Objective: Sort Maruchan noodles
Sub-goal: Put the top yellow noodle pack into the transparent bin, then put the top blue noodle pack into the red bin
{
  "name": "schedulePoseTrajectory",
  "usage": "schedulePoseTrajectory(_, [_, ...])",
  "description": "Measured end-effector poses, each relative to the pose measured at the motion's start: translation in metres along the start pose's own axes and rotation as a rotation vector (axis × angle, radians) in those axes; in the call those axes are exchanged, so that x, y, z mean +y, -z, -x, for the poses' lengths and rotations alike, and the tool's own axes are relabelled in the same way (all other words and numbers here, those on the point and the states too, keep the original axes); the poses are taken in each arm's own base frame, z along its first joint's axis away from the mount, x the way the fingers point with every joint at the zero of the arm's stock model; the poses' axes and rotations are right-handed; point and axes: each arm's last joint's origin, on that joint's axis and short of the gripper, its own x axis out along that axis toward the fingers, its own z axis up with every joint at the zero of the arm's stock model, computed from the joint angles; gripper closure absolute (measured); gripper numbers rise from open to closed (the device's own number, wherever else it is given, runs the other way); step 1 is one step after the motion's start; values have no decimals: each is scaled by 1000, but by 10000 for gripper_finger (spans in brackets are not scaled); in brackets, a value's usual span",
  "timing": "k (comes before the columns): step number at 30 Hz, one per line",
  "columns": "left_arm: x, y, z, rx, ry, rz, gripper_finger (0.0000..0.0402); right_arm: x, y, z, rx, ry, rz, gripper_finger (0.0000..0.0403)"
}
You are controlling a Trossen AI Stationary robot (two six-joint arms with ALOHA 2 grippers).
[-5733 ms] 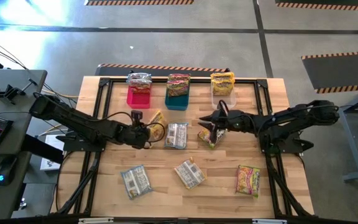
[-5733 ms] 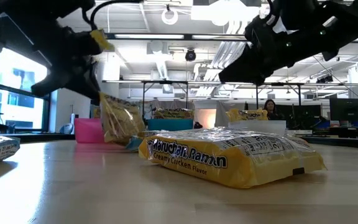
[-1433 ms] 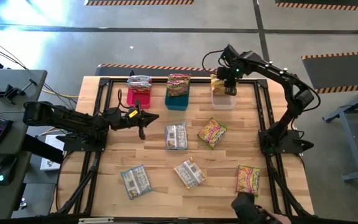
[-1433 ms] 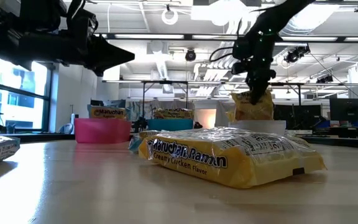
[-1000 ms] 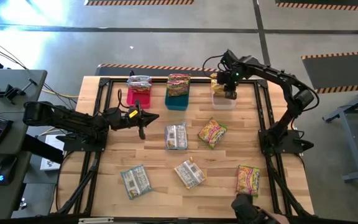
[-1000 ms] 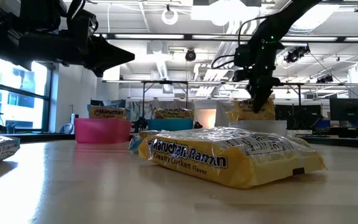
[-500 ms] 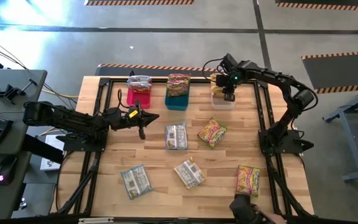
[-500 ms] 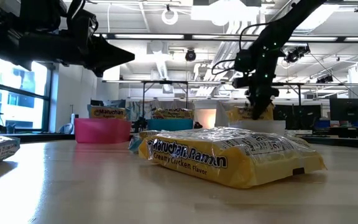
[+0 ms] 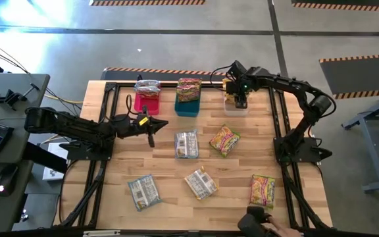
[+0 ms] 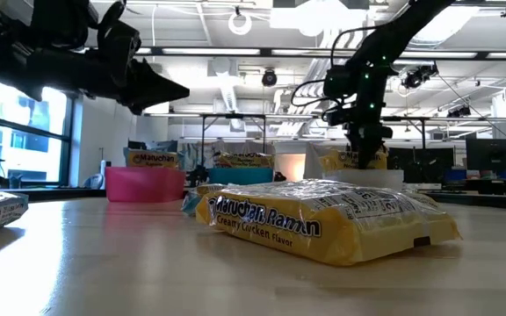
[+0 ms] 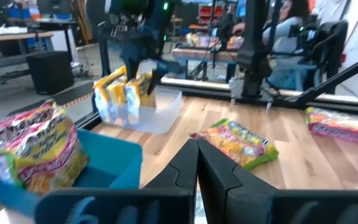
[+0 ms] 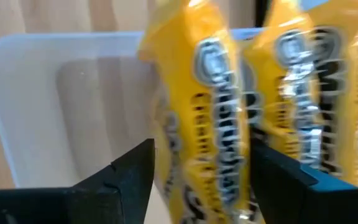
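My right gripper [image 9: 240,99] points down into the clear bin [image 9: 237,107] at the table's far right. It is open, and a yellow Maruchan packet [image 12: 207,112] stands upright between its fingers, beside another yellow packet [image 12: 309,93]. My left gripper [image 9: 152,125] hovers shut and level at mid-left, with nothing between its fingers [image 11: 197,163]. On the table lie a silvery packet [image 9: 187,143], a yellow-orange one [image 9: 224,140], two more silvery ones [image 9: 143,191] [image 9: 201,184] and an orange-red one [image 9: 263,190].
A pink bin [image 9: 147,102] with silvery packets and a blue bin [image 9: 188,104] with orange-red packets stand left of the clear bin along the far edge. A black frame [image 9: 110,118] borders the table. A person's hand [image 9: 258,218] shows at the near edge.
My right gripper has sunk a little into the clear bin and opened, letting go of the yellow packet. The packet hung tilted from the fingers before and now stands lower in the bin.
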Motion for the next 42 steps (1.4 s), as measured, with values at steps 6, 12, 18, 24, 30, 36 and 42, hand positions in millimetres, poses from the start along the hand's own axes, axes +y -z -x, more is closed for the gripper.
schedulePoseTrajectory(6, [1,1,0,15,-12,3,401,-8,-6,12,-18,21,-18,179])
schedulePoseTrajectory(12, [1,1,0,12,-14,5,401,-13,-9,29,8,-3,-50,179])
schedulePoseTrajectory(18, [6,1,-1,10,-39,35,401,-12,-8,60,-4,56,-106,193])
schedulePoseTrajectory(24, [10,0,-1,0,-53,46,401,7,9,82,-125,56,-164,297])
schedulePoseTrajectory(30, [11,0,-1,1,-56,82,401,40,31,74,-343,15,-220,393])
schedulePoseTrajectory(36, [11,11,-5,64,-61,204,401,77,38,51,-644,64,-281,380])
schedulePoseTrajectory(42, [-1,24,-21,187,11,190,387,111,39,29,-894,57,-333,400])
